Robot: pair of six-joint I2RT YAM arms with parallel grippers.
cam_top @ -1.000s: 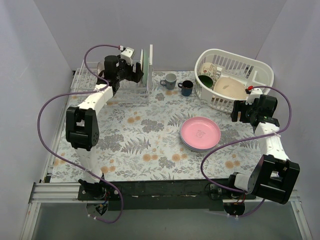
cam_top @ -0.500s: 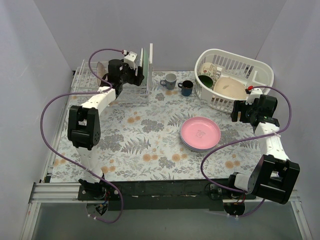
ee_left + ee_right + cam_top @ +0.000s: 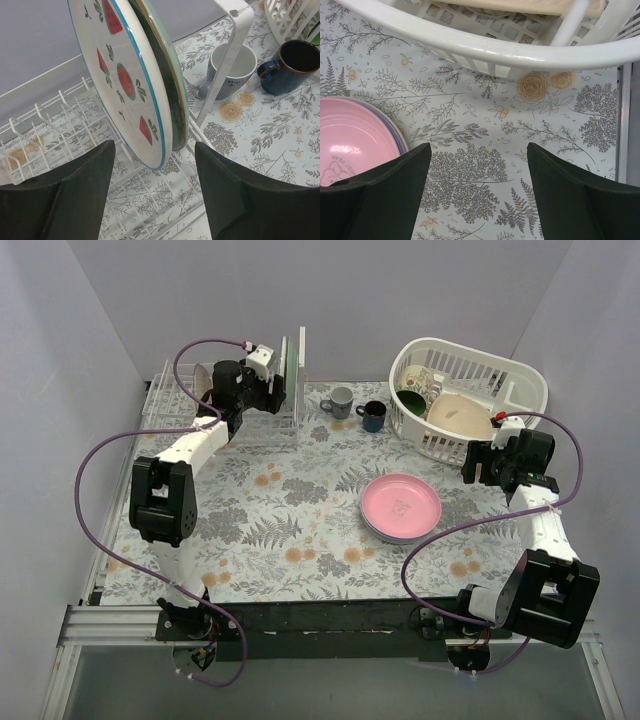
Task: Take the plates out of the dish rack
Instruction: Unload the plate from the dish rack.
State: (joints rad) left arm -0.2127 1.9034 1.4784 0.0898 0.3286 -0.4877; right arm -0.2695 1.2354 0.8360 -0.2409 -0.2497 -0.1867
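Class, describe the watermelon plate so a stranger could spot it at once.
Look to the white wire dish rack at the far left of the table. At its right end, by the tall panel, a white plate and a pale green plate stand on edge. Pick the white one: blue rim, red watermelon slices.

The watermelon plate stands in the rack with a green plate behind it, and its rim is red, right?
No, its rim is blue. The watermelon plate does stand in the dish rack with the green plate behind it; the left wrist view shows it.
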